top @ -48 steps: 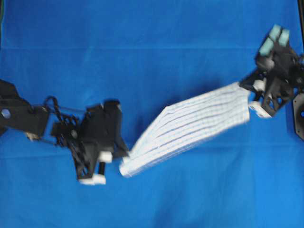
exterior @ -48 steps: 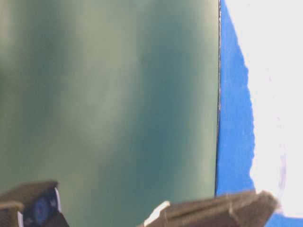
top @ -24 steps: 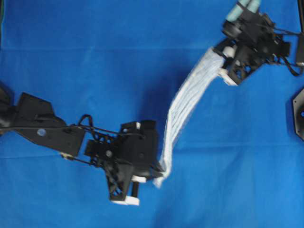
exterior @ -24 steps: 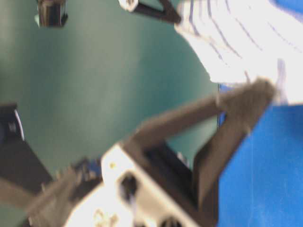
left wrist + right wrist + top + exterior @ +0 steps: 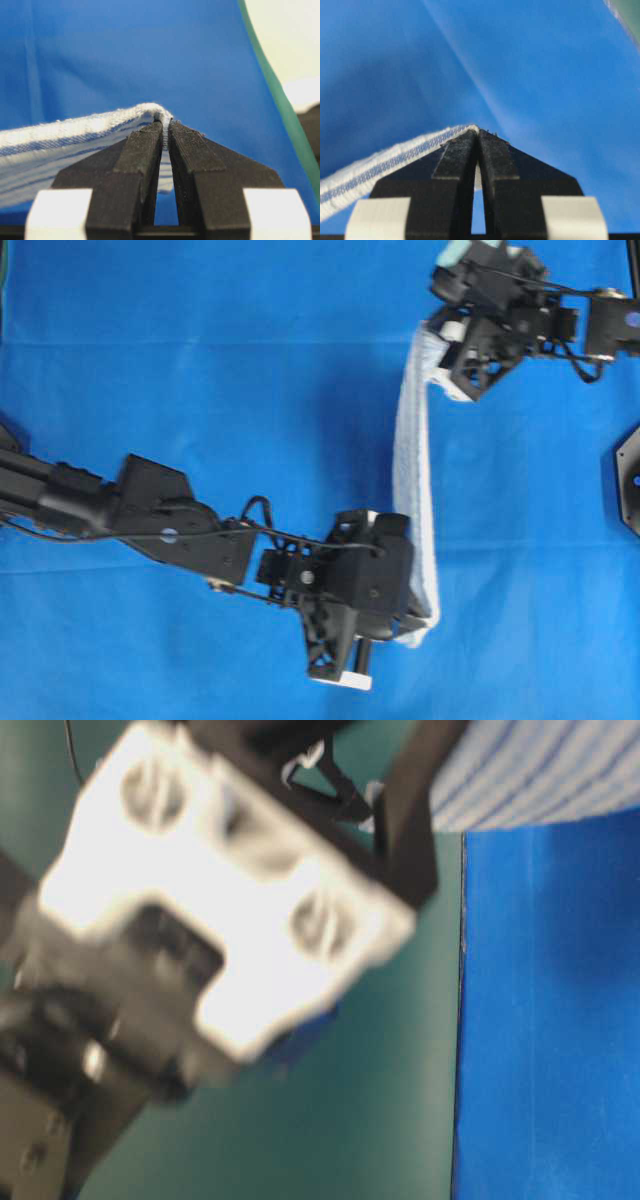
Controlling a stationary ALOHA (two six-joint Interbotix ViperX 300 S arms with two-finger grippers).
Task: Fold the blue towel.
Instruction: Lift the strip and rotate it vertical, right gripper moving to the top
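The blue towel (image 5: 415, 490), white with thin blue stripes, hangs in the air as a narrow band stretched between my two grippers, above the blue sheet. My left gripper (image 5: 425, 615) is shut on its near corner at the lower middle of the overhead view. In the left wrist view the left gripper (image 5: 165, 125) pinches the towel's hemmed edge (image 5: 75, 135), which trails off to the left. At the upper right my right gripper (image 5: 440, 335) is shut on the far corner. The right wrist view has the right gripper (image 5: 478, 132) clamped on the towel's striped hem (image 5: 380, 165).
The plain blue sheet (image 5: 200, 390) covers the whole table. A black fixture (image 5: 630, 480) sits at the right edge. In the table-level view the left gripper's body (image 5: 200, 900) fills the foreground, blurred, with the towel (image 5: 530, 780) above and a green wall (image 5: 380, 1100) behind.
Both arms have swung with the towel: the left gripper moved right and toward the front, the right gripper moved left and back. The towel turned from a slanted spread to a nearly edge-on band.
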